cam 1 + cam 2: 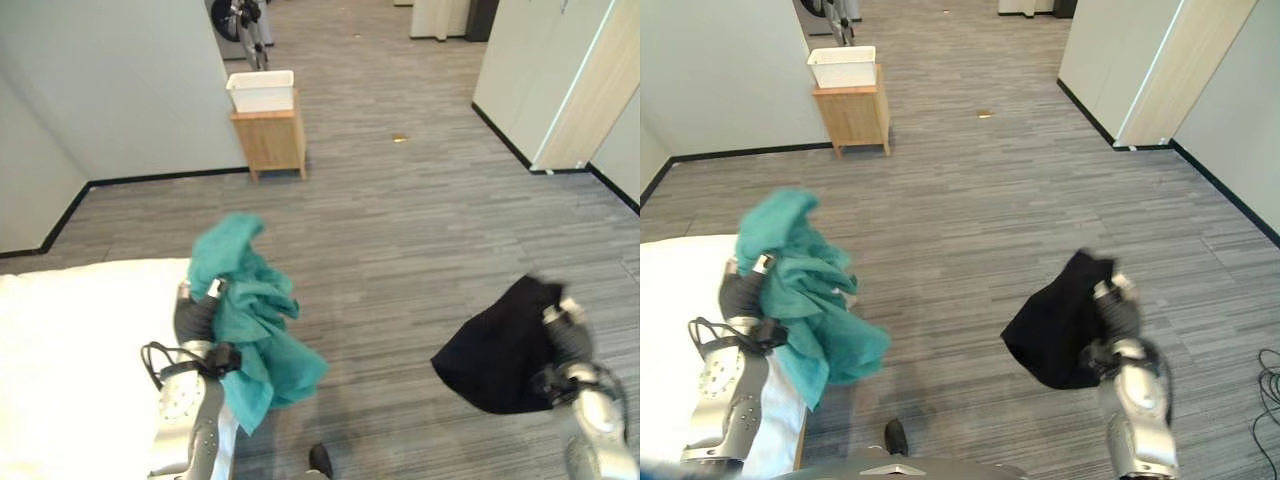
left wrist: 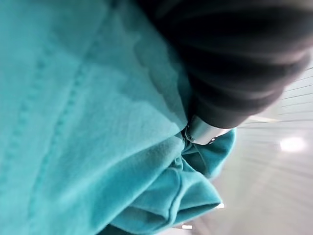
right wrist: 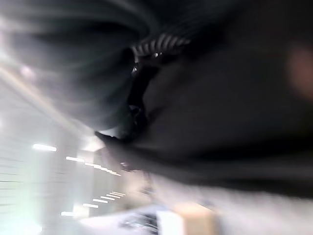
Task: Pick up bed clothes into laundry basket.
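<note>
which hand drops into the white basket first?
Left, probably. The left hand holds the teal cloth on the white basket's side of the room; the right hand, holding the black cloth, sits farther across. Both are still far away.

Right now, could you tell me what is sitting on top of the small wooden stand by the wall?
A white basket sits on top of the wooden stand. Its rim and front wall show, but the inside is hidden from this angle, so I cannot say whether anything is in it.
</note>
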### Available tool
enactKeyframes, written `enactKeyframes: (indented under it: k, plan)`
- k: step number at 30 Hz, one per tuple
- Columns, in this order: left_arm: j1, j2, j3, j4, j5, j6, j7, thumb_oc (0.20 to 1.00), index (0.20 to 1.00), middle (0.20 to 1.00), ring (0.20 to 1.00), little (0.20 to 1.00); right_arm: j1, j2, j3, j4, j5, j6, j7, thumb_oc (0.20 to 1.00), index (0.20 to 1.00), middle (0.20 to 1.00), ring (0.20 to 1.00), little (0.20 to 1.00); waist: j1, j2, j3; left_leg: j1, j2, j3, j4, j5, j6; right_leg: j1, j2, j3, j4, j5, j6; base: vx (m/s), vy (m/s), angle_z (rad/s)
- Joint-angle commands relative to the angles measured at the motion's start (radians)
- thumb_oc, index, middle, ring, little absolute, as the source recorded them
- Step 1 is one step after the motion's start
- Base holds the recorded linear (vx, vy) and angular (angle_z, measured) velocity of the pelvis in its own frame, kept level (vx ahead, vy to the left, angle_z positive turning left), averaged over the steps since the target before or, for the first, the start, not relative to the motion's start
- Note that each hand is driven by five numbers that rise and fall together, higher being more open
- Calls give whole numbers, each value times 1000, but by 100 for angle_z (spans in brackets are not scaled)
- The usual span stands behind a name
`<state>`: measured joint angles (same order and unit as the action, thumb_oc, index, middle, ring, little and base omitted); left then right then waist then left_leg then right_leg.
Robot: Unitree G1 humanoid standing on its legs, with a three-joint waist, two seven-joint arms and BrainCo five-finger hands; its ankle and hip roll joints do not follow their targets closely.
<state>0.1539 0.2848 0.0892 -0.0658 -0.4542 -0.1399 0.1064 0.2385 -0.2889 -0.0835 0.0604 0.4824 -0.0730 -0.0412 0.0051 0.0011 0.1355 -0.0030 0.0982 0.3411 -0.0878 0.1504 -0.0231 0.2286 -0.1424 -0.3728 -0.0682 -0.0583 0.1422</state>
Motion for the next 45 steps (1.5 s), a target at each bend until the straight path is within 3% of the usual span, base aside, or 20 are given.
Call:
enactKeyframes:
  k: [1, 10, 14, 16, 17, 21, 22, 23, 25, 27, 29, 31, 32, 34, 35, 39, 41, 42, 43, 45]
  plan:
    - [-47, 57, 26, -34, 36, -53, 7, 200, 200, 200, 200, 200, -31, -4, -41, -55, 10, -87, 7, 200, 200, 200, 200, 200, 13, -20, -29, -27, 45, -88, 79, -47, -56, -55, -9, 13, 59, -40, -27, 0, 0, 0]
    - [-57, 75, 60, -34, 58, -61, 28, 200, 200, 200, 200, 200, -58, -17, -31, -55, -24, -85, 0, 200, 200, 200, 200, 200, 29, -31, -9, -45, 26, -90, 95, -63, -46, -69, -31, 21, 63, -26, -15, 10, 18, -1]
    - [-33, 86, 130, -29, 110, -74, 74, 200, 200, 200, 200, 200, -57, -22, -35, -58, -50, -80, 4, 200, 200, 200, 200, 200, 42, -39, -7, -52, 15, -92, 107, -79, -42, -60, -41, 10, 58, -22, -9, 67, 57, 2]
    - [-27, 115, 250, -22, 142, -102, 162, 200, 200, 200, 200, 200, -100, -22, -33, -68, -27, -92, -3, 200, 200, 200, 200, 200, 70, -54, -12, -55, -7, -88, 131, -119, -28, -51, -70, 7, 78, -25, 8, 182, 160, 5]
    - [-27, 115, 251, -22, 143, -102, 162, 200, 200, 200, 200, 200, -101, -22, -33, -68, -27, -92, -3, 200, 200, 200, 200, 200, 70, -53, -12, -59, -7, -87, 131, -115, -26, -55, -70, 7, 78, -22, 8, 104, 124, 2]
    - [-68, 139, 268, -10, 143, -115, 196, 200, 200, 200, 200, 200, -130, -23, -32, -90, -25, -101, -5, 200, 200, 200, 200, 200, 74, -53, -3, -55, -35, -94, 149, -151, 7, -114, -126, 26, 268, 2, 24, 114, 180, 6]
    - [-80, 142, 265, -15, 146, -117, 212, 200, 200, 200, 200, 200, -131, -19, -29, -105, -37, -102, -9, 200, 200, 200, 200, 200, 63, -53, 12, -32, -53, -105, 158, -183, 31, -167, -148, 50, 416, 60, 31, 72, 135, 30]
    - [-81, 142, 265, -15, 147, -116, 213, 200, 200, 200, 200, 200, -132, -19, -30, -105, -38, -102, -9, 200, 200, 200, 200, 200, 65, -52, 10, -38, -53, -102, 158, -179, 34, -175, -149, 52, 418, 63, 31, 116, 196, 32]
    - [-94, 147, 259, -25, 146, -122, 233, 200, 200, 200, 200, 200, -139, -11, -13, -119, -52, -109, -23, 200, 200, 200, 200, 200, 51, -38, 53, -10, -51, -109, 177, -206, 62, -267, -168, 82, 605, 137, 41, 51, 144, 16]
    - [-82, 153, 254, -40, 158, -119, 246, 200, 200, 200, 200, 200, -144, 5, 10, -122, -80, -111, -41, 200, 200, 200, 200, 200, 36, -13, 93, 32, -16, -108, 172, -223, 69, -389, -192, 83, 683, 150, 37, 202, 48, 12]
    - [-76, 153, 257, -39, 153, -119, 243, 200, 200, 200, 200, 200, -144, 8, 17, -119, -83, -106, -40, 200, 200, 200, 200, 200, 35, -21, 101, 52, -14, -107, 168, -237, 61, -413, -203, 92, 653, 127, 38, 196, -68, -2]
    - [-69, 158, 259, -49, 148, -122, 223, 200, 200, 200, 200, 200, -134, -10, 19, -116, -99, -92, -23, 200, 200, 200, 200, 200, 14, -37, 109, 95, -2, -133, 137, -247, 28, -459, -165, 134, 459, 109, 40, 286, -165, -4]
    - [-68, 158, 260, -49, 148, -122, 223, 200, 200, 200, 200, 200, -133, -10, 19, -116, -99, -92, -23, 200, 200, 200, 200, 200, 14, -34, 108, 97, 1, -133, 135, -247, 27, -454, -160, 131, 450, 111, 40, 324, -173, 3]
    - [-68, 153, 257, -47, 146, -128, 212, 200, 200, 200, 200, 200, -122, -25, 3, -112, -110, -93, -22, 200, 200, 200, 200, 200, 1, -52, 106, 130, 8, -144, 123, -271, -1, -459, -144, 140, 252, 122, 49, 422, -210, 11]
    - [-87, 153, 240, -37, 138, -131, 208, 200, 200, 200, 200, 200, -119, -34, -3, -114, -105, -96, -20, 200, 200, 200, 200, 200, -27, -59, 99, 173, 13, -168, 102, -292, -23, -469, -97, 208, 134, 148, 65, 568, -268, 19]
    - [-108, 127, 210, -32, 68, -147, 175, 200, 200, 200, 200, 200, -103, -56, -20, -121, -111, -94, -8, 200, 200, 200, 200, 200, -41, -68, 74, 196, 35, -194, 101, -307, -42, -464, -71, 243, 115, 174, 62, 321, -203, 62]
    - [-92, 116, 202, -35, 68, -137, 145, 200, 200, 200, 200, 200, -107, -88, -54, -96, -120, -95, -14, 200, 200, 200, 200, 200, -56, -63, 51, 200, 91, -210, 164, -293, -59, -471, -36, 237, 187, 141, 34, 398, -331, 44]
    - [-74, 98, 197, -29, 64, -129, 140, 200, 200, 200, 200, 200, -112, -98, -91, -94, -81, -111, -25, 200, 200, 200, 200, 200, -53, -55, 45, 140, 156, -236, 389, -166, -79, -433, 9, 215, 221, 88, -18, 381, -346, 45]
    - [-75, 98, 197, -29, 64, -128, 140, 200, 200, 200, 200, 200, -113, -98, -92, -93, -80, -111, -25, 200, 200, 200, 200, 200, -57, -55, 44, 129, 157, -243, 396, -164, -81, -436, 9, 211, 219, 93, -22, 379, -418, 23]
    - [-72, 79, 167, -17, 7, -113, 128, 200, 200, 200, 200, 200, -113, -95, -117, -102, -9, -138, -45, 200, 200, 200, 200, 200, -60, -85, 53, 25, 218, -214, 704, -38, -65, -352, 46, 167, 203, 49, -92, 322, -508, -6]
